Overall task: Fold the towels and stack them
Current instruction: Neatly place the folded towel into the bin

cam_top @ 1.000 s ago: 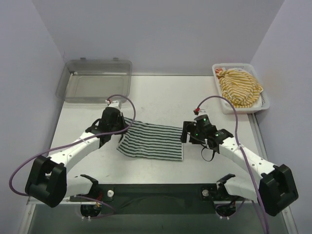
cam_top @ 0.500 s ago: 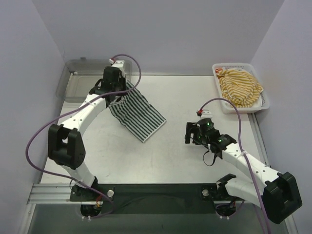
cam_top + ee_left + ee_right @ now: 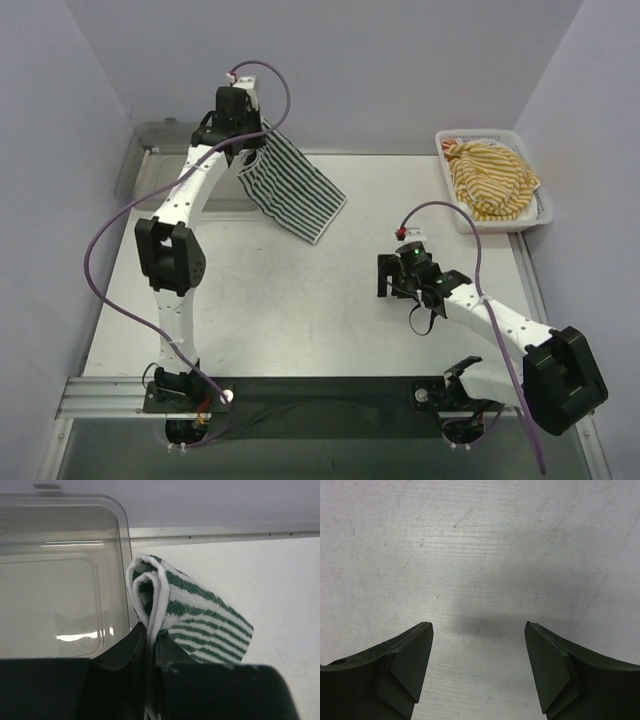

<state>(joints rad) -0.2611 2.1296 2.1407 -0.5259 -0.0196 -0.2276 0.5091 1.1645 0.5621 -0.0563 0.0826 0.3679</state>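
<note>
My left gripper (image 3: pixel 250 140) is shut on a folded edge of the dark-green-and-white striped towel (image 3: pixel 292 190) and holds it up in the air at the far left; the towel hangs down to the right above the table. In the left wrist view the towel (image 3: pixel 200 615) is pinched between my fingers, the gripper (image 3: pixel 150 636) sitting just right of the tray's edge. My right gripper (image 3: pixel 392 276) is open and empty, low over bare table at centre right (image 3: pixel 477 627). The yellow-and-white striped towel (image 3: pixel 490 178) lies crumpled in the basket.
A clear grey plastic tray (image 3: pixel 150 172) stands at the far left corner, also in the left wrist view (image 3: pixel 60 580). A white mesh basket (image 3: pixel 545 215) stands at the far right. The back wall is close behind my left gripper.
My left gripper lifted the green striped towel off the table's middle and carried it up and back toward the tray. My right gripper drew back a little to the right, open.
</note>
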